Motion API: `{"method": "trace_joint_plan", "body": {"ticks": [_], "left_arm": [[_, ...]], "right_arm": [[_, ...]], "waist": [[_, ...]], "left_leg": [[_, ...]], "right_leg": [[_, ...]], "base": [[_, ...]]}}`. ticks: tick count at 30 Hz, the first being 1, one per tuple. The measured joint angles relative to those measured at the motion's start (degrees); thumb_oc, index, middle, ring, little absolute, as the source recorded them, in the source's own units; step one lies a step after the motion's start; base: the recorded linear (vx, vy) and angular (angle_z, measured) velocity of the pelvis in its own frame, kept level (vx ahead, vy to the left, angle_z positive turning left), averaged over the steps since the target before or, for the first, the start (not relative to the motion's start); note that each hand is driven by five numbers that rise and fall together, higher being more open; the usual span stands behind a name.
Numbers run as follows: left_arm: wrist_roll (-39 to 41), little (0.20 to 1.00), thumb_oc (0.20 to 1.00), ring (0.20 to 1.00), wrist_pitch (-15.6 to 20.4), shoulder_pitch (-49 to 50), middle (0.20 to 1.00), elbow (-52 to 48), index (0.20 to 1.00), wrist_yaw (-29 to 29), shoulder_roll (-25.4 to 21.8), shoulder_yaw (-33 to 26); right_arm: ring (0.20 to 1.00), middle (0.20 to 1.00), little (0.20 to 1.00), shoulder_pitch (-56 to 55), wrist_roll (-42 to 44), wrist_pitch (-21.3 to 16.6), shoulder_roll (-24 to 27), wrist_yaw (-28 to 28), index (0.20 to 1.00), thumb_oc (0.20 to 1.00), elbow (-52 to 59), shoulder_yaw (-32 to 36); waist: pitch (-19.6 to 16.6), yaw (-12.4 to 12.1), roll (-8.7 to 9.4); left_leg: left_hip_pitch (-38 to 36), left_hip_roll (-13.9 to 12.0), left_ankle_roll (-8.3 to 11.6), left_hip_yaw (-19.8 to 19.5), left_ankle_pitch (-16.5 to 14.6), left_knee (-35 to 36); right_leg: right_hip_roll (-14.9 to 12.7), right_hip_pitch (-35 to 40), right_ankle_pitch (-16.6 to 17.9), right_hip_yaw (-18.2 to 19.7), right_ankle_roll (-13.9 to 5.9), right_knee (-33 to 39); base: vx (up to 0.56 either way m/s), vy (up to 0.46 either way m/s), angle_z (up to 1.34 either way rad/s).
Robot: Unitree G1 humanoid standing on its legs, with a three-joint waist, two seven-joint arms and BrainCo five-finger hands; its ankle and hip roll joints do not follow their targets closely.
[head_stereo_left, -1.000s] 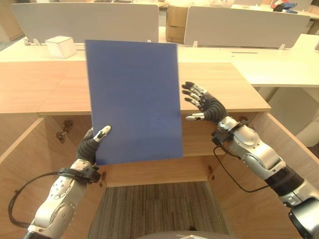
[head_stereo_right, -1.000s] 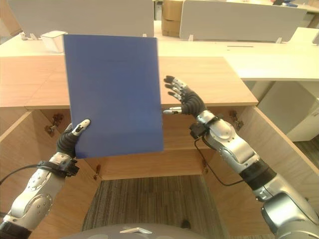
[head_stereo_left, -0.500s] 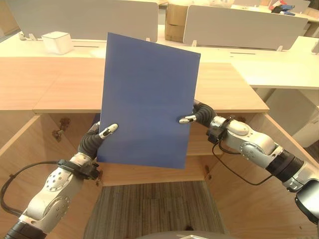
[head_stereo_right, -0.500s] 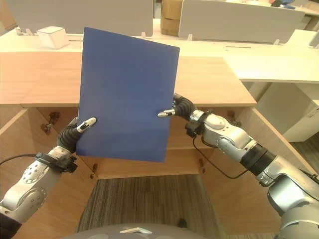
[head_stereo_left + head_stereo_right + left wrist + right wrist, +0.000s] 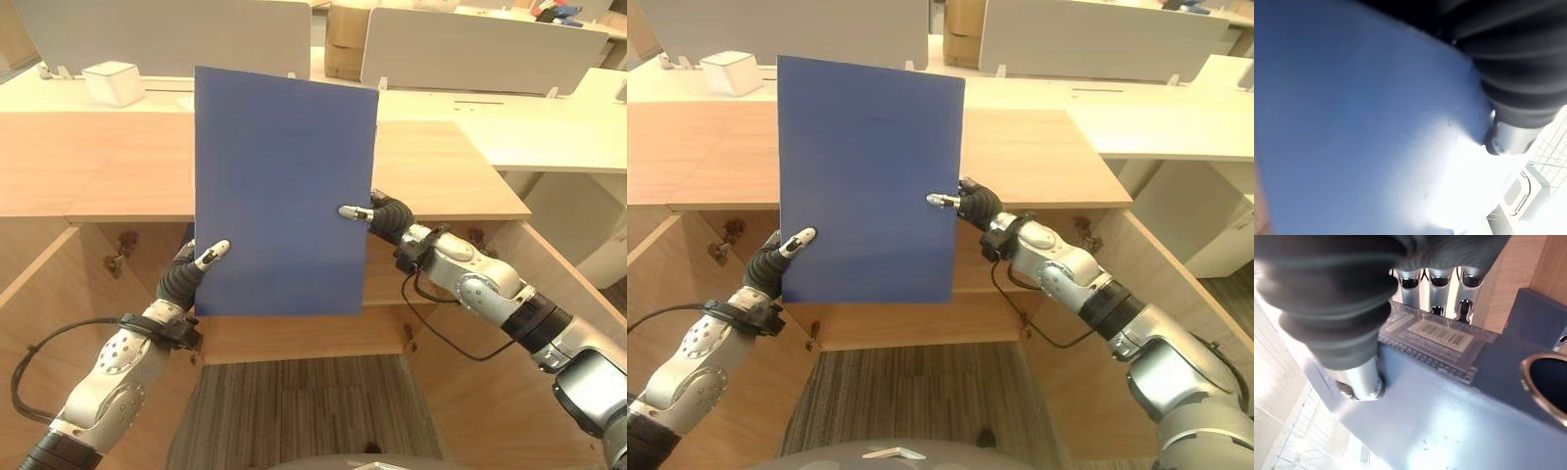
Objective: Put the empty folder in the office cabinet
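Folder (image 5: pixel 282 191) upright (blue), pinched by left hand (image 5: pixel 188 276) and right hand (image 5: pixel 377 214).

An office: white desks (image 5: pixel 549 137) with grey divider screens (image 5: pixel 480 54), wooden cabinet (image 5: pixel 98 176).

We saw a small white box (image 5: pixel 115 82) sitting on the pale desk (image 5: pixel 509 132) beyond the wooden top. Behind it stood two grey desk dividers (image 5: pixel 147 34), side by side, with a brown cardboard box (image 5: pixel 343 49) showing in the gap between them. Down below lay striped grey-brown carpet (image 5: pixel 304 411).
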State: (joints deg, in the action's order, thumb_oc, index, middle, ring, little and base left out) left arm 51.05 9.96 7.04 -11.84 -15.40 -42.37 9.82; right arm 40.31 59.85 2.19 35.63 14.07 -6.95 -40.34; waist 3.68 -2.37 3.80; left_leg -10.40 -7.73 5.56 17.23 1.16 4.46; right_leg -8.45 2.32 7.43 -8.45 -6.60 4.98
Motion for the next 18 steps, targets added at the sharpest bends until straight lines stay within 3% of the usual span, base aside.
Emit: {"method": "trace_joint_plan", "body": {"ticks": [1, 2, 3, 4, 5, 7, 10, 18], "left_arm": [[-0.94, 0.589, 0.589, 0.589, 0.00, 0.21, 0.589, 0.01, 0.589, -0.24, 1.48, -0.76], [-3.22, 0.645, 0.645, 0.645, -0.02, 1.45, 0.645, 0.40, 0.645, -0.41, 4.38, -1.82], [-4.76, 0.856, 0.856, 0.856, 0.03, 2.28, 0.856, 0.54, 0.856, -0.24, 9.43, -3.69], [-4.92, 1.000, 1.000, 1.000, -0.02, 2.25, 1.000, 0.96, 1.000, 0.41, 11.22, -3.78], [-5.40, 1.000, 1.000, 1.000, 0.02, 2.86, 1.000, 1.25, 1.000, 1.15, 12.63, -4.07], [-7.60, 1.000, 1.000, 1.000, 1.18, 4.02, 1.000, 4.45, 1.000, 2.55, 19.91, -9.47], [-9.91, 1.000, 1.000, 1.000, 2.06, 5.95, 1.000, 7.44, 1.000, 4.49, 21.43, -12.01], [-20.39, 1.000, 1.000, 1.000, 2.79, 12.07, 1.000, 7.92, 1.000, 6.40, 22.94, -13.31]], "right_arm": [[0.200, 0.200, 0.200, -0.80, -1.61, -0.73, -0.81, -0.05, 0.200, 0.200, 0.03, 0.85], [0.200, 0.200, 0.200, -3.58, -5.84, -1.77, -2.96, -0.15, 0.200, 0.200, 0.37, 4.13], [0.200, 0.200, 0.200, -7.71, -9.87, -3.58, -6.57, -0.35, 0.200, 0.200, 0.78, 7.78], [0.200, 0.200, 0.200, -9.12, -11.61, -3.84, -7.31, -1.20, 0.200, 0.200, 0.46, 8.32], [0.200, 0.200, 0.200, -11.02, -13.57, -4.24, -7.44, -1.73, 0.200, 0.200, 0.52, 9.12], [0.200, 0.200, 0.200, -20.61, -22.40, -6.30, -8.91, -2.04, 0.200, 0.200, 2.91, 17.07], [0.200, 0.200, 0.200, -26.89, -31.40, -7.20, -5.72, -3.43, 0.200, 0.200, 3.04, 19.46], [0.200, 0.200, 0.200, -39.34, -43.02, -7.74, -3.84, -3.21, 0.200, 0.200, 7.37, 23.03]], "waist": [[0.02, -0.03, -0.10], [0.21, -0.15, -0.69], [0.07, -0.05, -0.54], [0.16, -0.21, -0.83], [0.41, -0.49, -1.21], [0.54, -1.26, -1.97], [0.34, -1.26, -2.96], [0.53, -1.31, -3.21]], "left_leg": [[0.00, 0.00, 0.00, -0.01, 0.00, 0.00], [0.07, 0.01, 0.00, -0.09, 0.00, -0.01], [-0.09, 0.02, -0.03, -0.20, -0.02, -0.02], [0.05, 0.02, -0.03, -0.29, -0.02, -0.02], [0.09, 0.02, -0.03, -0.32, -0.02, 0.00], [0.22, 0.02, -0.06, -0.59, -0.05, 0.01], [1.02, -0.10, -0.07, -1.25, 0.01, 0.04], [1.92, -0.14, -0.17, -2.26, 0.02, 0.43]], "right_leg": [[0.00, 0.00, 0.00, -0.02, 0.01, -0.03], [-0.02, -0.01, -0.08, -0.10, 0.11, -0.10], [-0.05, 0.21, -0.12, -0.17, 0.17, 0.06], [-0.03, 0.13, -0.13, -0.26, 0.18, -0.08], [-0.04, 0.10, -0.19, -0.28, 0.23, -0.09], [-0.10, 0.17, -0.33, -0.57, 0.39, 0.12], [-0.04, -0.19, -0.33, -1.19, 0.40, -0.03], [-0.19, -0.25, -0.76, -2.14, 0.36, 0.25]], "base": [[0.00, 0.000, 0.00], [0.00, 0.000, 0.03], [0.01, -0.003, 0.05], [0.01, -0.007, 0.04], [0.02, -0.009, 0.04], [0.01, -0.006, 0.08], [0.02, -0.010, 0.08], [-0.01, -0.016, 0.07]]}}
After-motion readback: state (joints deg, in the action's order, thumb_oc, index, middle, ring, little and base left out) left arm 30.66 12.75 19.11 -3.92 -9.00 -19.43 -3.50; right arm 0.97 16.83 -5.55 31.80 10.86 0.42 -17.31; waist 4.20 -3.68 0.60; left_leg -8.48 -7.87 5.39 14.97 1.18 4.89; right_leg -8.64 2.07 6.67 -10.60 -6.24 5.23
